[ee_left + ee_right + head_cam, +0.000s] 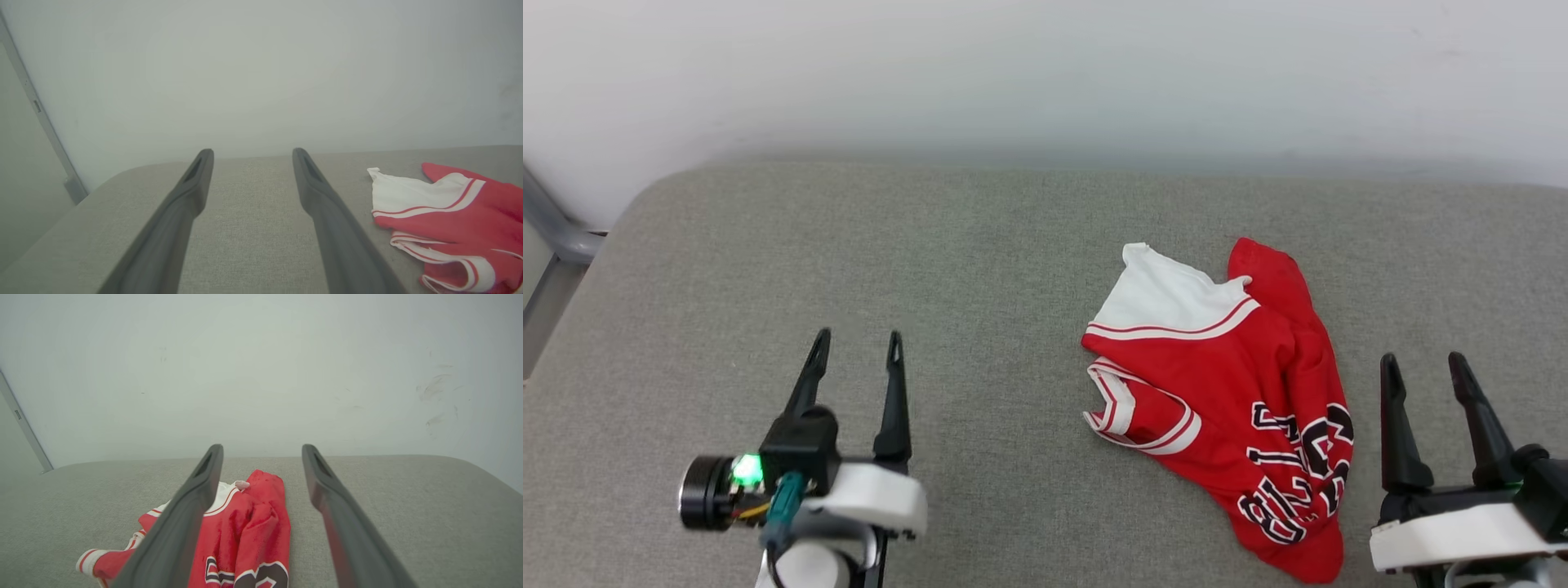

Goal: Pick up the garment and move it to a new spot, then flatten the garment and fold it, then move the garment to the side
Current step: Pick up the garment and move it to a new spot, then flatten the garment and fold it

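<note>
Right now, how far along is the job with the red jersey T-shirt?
Nothing looks done: the red jersey T-shirt with white sleeves lies crumpled on the grey fabric cushion. Nothing is in hand: the left gripper and right gripper are both open and empty, the right one nearer the shirt. Left: pick up, move, flatten, fold, set aside.

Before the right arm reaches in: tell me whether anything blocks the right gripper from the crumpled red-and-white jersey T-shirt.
Nothing visible does. The open right gripper is just to the right of the crumpled red jersey T-shirt with white sleeves. Between them there is only a bare strip of the grey fabric cushion.
</note>
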Motion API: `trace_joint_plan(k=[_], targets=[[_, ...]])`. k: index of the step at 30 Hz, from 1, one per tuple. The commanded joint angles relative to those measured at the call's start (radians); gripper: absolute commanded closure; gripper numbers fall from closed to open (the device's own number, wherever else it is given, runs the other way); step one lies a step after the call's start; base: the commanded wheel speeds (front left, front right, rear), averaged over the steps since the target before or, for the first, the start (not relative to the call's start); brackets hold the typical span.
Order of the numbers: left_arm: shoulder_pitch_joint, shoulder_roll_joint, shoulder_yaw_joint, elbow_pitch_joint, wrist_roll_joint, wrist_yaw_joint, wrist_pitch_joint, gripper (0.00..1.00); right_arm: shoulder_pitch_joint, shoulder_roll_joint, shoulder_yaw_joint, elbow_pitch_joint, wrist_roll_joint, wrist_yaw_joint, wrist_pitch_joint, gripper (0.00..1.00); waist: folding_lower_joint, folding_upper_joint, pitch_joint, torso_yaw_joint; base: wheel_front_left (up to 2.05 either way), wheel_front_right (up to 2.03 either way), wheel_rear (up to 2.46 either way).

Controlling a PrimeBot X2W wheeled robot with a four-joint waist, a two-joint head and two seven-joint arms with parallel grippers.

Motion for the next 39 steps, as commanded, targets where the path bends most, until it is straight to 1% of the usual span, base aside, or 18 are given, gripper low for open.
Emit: trace_joint_plan(k=[1,9,18,30,39], targets=[[0.023,-0.006,0.01,-0.006,0.01,-0.008,-0.002,0.0,0.019,0.001,0.002,0.003,0.009,-0.001,-0.002,0.0,0.0001,-0.0001,-0.006,0.0,0.0,0.0,0.0],[0.142,-0.059,0.131,-0.041,0.084,-0.085,-0.003,0.0,0.053,0.002,0.014,0.016,0.029,-0.001,-0.002,0.0,0.0001,-0.0001,-0.032,-0.007,0.0,0.0,0.0],[0.186,-0.111,0.191,-0.03,0.161,-0.152,-0.003,0.0,0.085,0.001,0.012,0.03,0.051,-0.001,-0.002,0.0,0.0001,-0.0001,-0.045,-0.01,0.0,0.0,0.0],[0.199,-0.154,0.235,-0.011,0.204,-0.197,-0.003,0.0,0.091,0.001,0.018,0.038,0.055,-0.001,-0.002,0.0,0.0001,-0.0001,-0.051,-0.002,0.0,0.0,0.0],[0.198,-0.165,0.258,0.001,0.221,-0.22,-0.003,0.0,0.085,0.001,0.026,0.041,0.059,-0.001,-0.002,0.0,0.0001,-0.0001,-0.05,-0.004,0.0,0.0,0.0]])
